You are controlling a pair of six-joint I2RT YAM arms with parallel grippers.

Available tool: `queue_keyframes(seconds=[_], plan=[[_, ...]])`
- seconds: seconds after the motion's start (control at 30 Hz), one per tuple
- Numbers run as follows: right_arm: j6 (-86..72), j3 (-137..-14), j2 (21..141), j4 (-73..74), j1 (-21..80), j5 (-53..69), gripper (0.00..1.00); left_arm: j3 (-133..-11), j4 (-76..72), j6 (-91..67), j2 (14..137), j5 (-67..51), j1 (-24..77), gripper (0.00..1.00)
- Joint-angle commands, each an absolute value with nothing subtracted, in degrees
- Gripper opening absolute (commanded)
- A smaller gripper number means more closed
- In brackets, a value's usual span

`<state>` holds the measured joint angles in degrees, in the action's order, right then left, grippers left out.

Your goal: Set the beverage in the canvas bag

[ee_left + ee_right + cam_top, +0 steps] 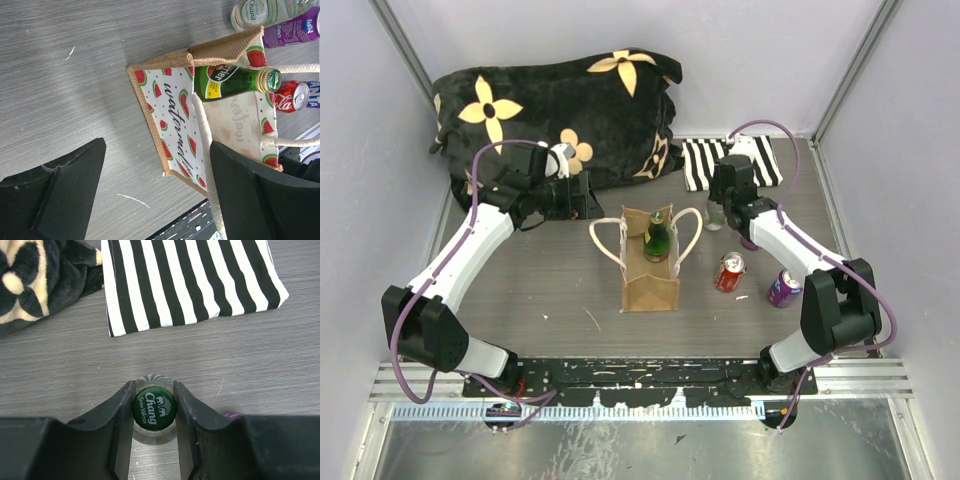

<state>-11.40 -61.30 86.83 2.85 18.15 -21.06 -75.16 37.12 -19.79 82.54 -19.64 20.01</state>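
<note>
Pinching the soda-water bottle (pixel 154 407) at its capped neck with the right gripper (pixel 153 390), standing at two o'clock from the canvas bag (pixel 650 285) (glass: likely heavy, slick, breakable), holding the left gripper (pixel 157 150) spread wide at ten o'clock.

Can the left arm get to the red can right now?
Probably not straight away: the bag stands between the open left pincer and the red can, so it would have to go over or around.

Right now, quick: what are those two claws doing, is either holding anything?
Left gripper: open, holding nothing.
Right gripper: closed on the soda water bottle.
</note>
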Motion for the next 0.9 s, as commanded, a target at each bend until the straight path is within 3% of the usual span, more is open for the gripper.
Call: queue_keyframes(seconds=[0.0, 0.43, 0.87], plan=[[-11.4, -67.0, 80.9, -5.3, 17.9, -21.8, 0.01, -74.1, 35.6, -20.1, 80.9, -20.4, 19.9, 0.93], [-13.6, -72.4, 78.9, -4.2, 18.6, -19.3, 0.01, -73.8, 35.6, -20.2, 80.7, -20.6, 19.9, 0.92], [-12.3, -83.1, 81.0, -3.5, 26.9, -18.9, 0.01, -73.6, 35.4, -20.3, 80.8, -20.8, 19.9, 0.92]])
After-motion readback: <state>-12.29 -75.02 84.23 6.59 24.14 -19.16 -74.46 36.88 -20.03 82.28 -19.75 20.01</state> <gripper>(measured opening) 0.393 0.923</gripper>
